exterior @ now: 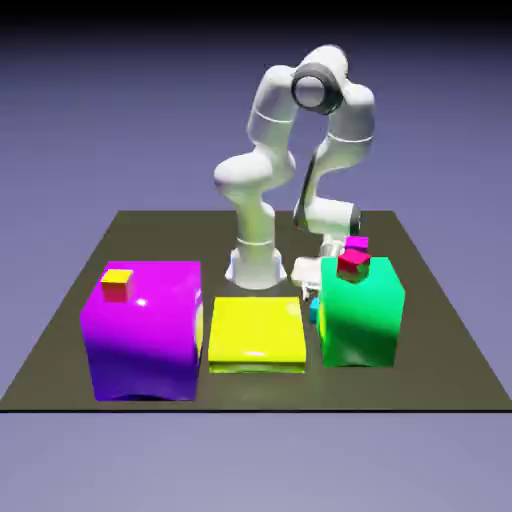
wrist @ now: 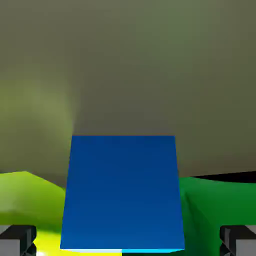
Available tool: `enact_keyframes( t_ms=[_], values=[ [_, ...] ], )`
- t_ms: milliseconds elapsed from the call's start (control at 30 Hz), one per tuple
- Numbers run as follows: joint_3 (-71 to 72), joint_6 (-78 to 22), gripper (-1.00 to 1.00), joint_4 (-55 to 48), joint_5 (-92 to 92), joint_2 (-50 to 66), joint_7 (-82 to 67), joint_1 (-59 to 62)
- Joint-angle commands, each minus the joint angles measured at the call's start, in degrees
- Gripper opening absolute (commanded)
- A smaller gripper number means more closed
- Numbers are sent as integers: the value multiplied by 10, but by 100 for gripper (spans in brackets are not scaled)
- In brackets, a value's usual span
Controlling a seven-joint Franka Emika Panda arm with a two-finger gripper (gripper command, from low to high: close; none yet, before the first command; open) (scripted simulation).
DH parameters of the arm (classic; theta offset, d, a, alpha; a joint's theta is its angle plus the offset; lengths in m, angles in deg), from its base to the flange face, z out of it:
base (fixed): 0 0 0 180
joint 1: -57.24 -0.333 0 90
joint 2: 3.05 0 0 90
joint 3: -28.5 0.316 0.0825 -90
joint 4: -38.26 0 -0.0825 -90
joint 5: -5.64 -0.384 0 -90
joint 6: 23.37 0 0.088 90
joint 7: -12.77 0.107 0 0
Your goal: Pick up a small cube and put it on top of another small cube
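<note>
The small cyan-blue cube point(wrist: 122, 192) fills the lower middle of the hand view, lying on the dark table. My gripper point(wrist: 128, 241) is open, and its grey fingertips point(wrist: 17, 239) stand wide apart on either side of the cube without touching it. In the exterior view the gripper point(exterior: 310, 290) is low between the yellow block and the green block, and only a sliver of the cyan cube point(exterior: 314, 311) shows there. The other small cube, crimson-red point(exterior: 353, 263), rests on top of the green block point(exterior: 362, 315).
A big purple block point(exterior: 145, 330) at the exterior view's left carries a tiny yellow-topped cube point(exterior: 117, 284). A flat yellow block point(exterior: 256, 335) lies in the middle. A tiny magenta cube point(exterior: 357, 243) sits behind the green block. The table's edge point(exterior: 250, 408) runs in front.
</note>
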Motion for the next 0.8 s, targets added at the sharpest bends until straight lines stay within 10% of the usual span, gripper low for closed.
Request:
enact_keyframes(
  t_ms=[0,233,767],
  values=[
    [0,0,-100,0,0,0,0,0],
    [100,35,-100,41,-148,-113,-51,-22],
    [133,120,-100,-212,-345,-252,-323,95]
  ],
)
